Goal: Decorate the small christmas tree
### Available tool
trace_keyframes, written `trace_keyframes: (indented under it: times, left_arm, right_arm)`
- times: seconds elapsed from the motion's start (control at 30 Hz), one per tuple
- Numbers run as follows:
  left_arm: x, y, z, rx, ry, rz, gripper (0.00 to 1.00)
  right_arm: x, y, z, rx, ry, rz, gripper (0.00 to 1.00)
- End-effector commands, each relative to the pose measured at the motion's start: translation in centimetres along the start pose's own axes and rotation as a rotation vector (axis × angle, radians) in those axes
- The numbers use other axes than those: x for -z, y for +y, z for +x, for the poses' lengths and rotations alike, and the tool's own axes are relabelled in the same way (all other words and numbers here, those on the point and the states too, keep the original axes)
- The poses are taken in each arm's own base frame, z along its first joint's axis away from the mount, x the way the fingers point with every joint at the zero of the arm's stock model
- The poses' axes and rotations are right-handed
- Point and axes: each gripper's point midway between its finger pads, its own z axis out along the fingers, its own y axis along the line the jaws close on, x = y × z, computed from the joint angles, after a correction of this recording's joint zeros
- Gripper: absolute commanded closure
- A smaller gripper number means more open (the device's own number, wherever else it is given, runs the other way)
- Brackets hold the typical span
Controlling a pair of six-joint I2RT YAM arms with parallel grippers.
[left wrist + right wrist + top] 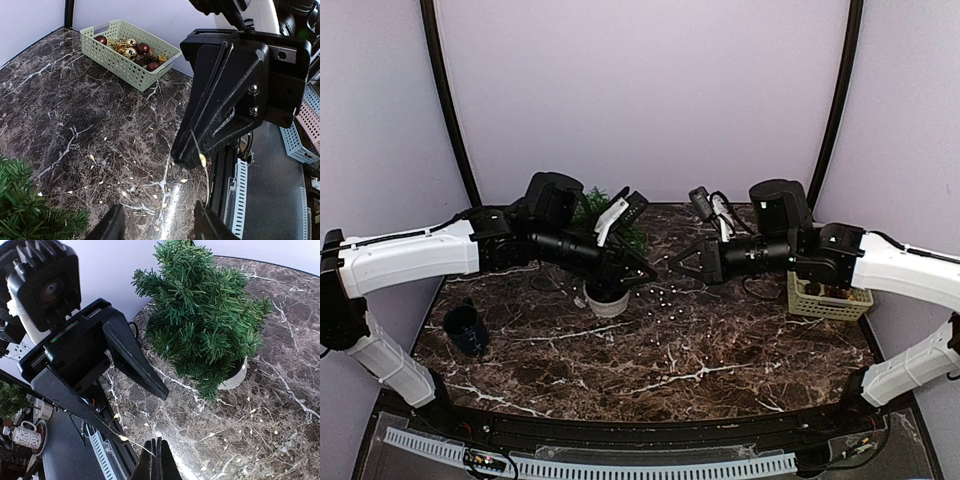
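The small christmas tree (605,212) stands in its white pot (607,302) at the table's middle back; it also shows in the right wrist view (200,325) and at the lower left of the left wrist view (22,215). A thin wire string of tiny warm lights (665,293) lies scattered over the marble to the tree's right. My right gripper (157,452) is shut on this wire, with a lit bulb (202,160) hanging at its tip. My left gripper (162,227) is open, tip to tip with the right gripper (672,262); the wire runs down to its right finger (212,225).
A pale green basket (150,72) holding red and gold baubles stands at the table's right edge, also in the top view (825,300). A dark blue cup (466,328) stands at the left. Both arms meet above the table's middle.
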Motion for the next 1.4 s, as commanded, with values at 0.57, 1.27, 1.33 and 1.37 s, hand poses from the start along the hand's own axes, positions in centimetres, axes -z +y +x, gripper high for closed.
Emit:
trace_keyframes:
  times: [0.57, 1.27, 1.33, 1.37]
  left_arm:
    - [3.7, -0.4, -2.5, 0.020, -0.104, -0.095, 1.00]
    - [7.7, -1.4, -0.5, 0.018, -0.018, -0.152, 1.00]
    - [7.8, -1.5, -0.3, 0.015, -0.008, -0.146, 1.00]
    - [7.8, -1.6, -0.3, 0.014, -0.007, -0.144, 1.00]
  right_arm:
    - [3.7, -2.5, -2.7, -0.010, -0.244, 0.184, 0.30]
    - [-1.4, -7.2, 3.5, -0.127, -0.365, 0.213, 0.18]
    - [-1.6, -7.3, 2.4, -0.123, -0.381, 0.222, 0.17]
    - [-1.8, -7.2, 2.0, -0.112, -0.381, 0.225, 0.16]
